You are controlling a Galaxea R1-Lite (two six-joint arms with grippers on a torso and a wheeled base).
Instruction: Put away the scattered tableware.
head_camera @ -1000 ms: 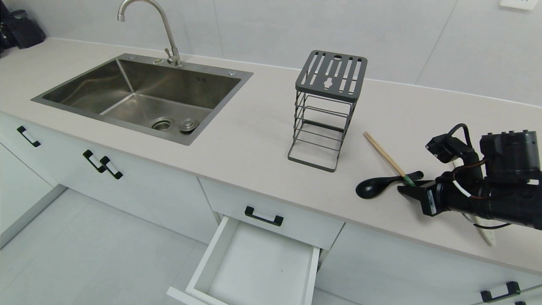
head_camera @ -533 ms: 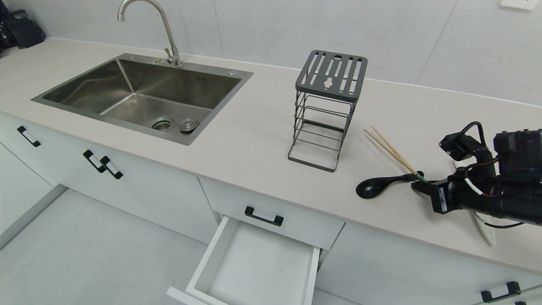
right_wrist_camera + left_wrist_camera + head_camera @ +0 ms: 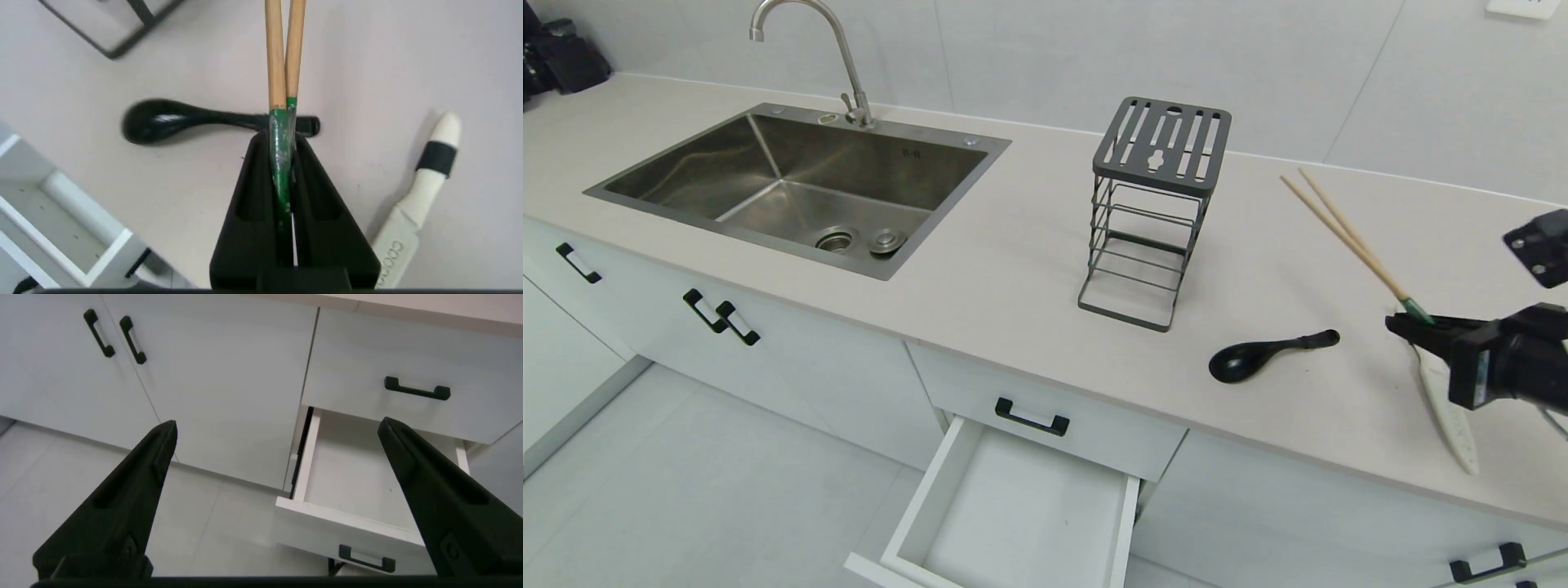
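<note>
My right gripper (image 3: 1414,325) (image 3: 282,175) is shut on the green-wrapped ends of a pair of wooden chopsticks (image 3: 1343,234) (image 3: 283,57), which hang lifted above the counter's right side and angle up to the left. A black spoon (image 3: 1262,354) (image 3: 192,121) lies on the counter near its front edge, left of that gripper. A white knife (image 3: 1447,412) (image 3: 418,195) lies just beyond the gripper, partly hidden by it. The dark wire utensil rack (image 3: 1153,209) stands upright mid-counter. My left gripper (image 3: 274,490) is open, hanging in front of the cabinets above the floor.
A white drawer (image 3: 1013,510) (image 3: 359,490) stands pulled out below the counter edge. The steel sink (image 3: 792,184) with its tap is at the left. The tiled wall closes the back of the counter (image 3: 1013,269).
My right gripper has pulled back to the right and risen with the chopsticks, lifting them off the counter and away from the spoon. The spoon stays put and the knife is more exposed.
</note>
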